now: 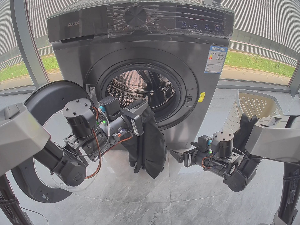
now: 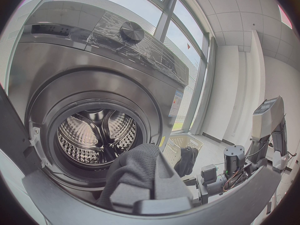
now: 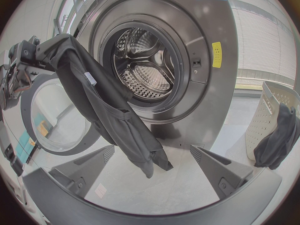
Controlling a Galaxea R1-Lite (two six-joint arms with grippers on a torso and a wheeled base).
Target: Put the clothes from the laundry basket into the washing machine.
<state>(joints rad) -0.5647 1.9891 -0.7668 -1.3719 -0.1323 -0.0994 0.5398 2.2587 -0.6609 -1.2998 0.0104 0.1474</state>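
1. The left gripper [image 1: 141, 107] is clamped shut on the top of a dark garment [image 1: 150, 144]. The cloth hangs from it in a long fold toward the floor, in front of the lower rim of the machine's mouth.
2. The right gripper [image 1: 175, 155] sits low, just beside the garment's hanging tail, with its jaws spread wide and nothing in them.
3. The step in hand looks to be loading this garment. Most of the cloth hangs below the rim, so the left arm would do well to lift and reach deep inside before letting go. Otherwise the tail may catch on the lip or slide back out.
4. The drum [image 1: 140, 88] of the washing machine [image 1: 193, 66] lies open just behind the left gripper, and its door [image 1: 47, 100] is swung wide to the robot's left.
5. The laundry basket [image 1: 254, 105] stands to the right of the machine, with another dark garment [image 1: 245, 125] draped over its rim.
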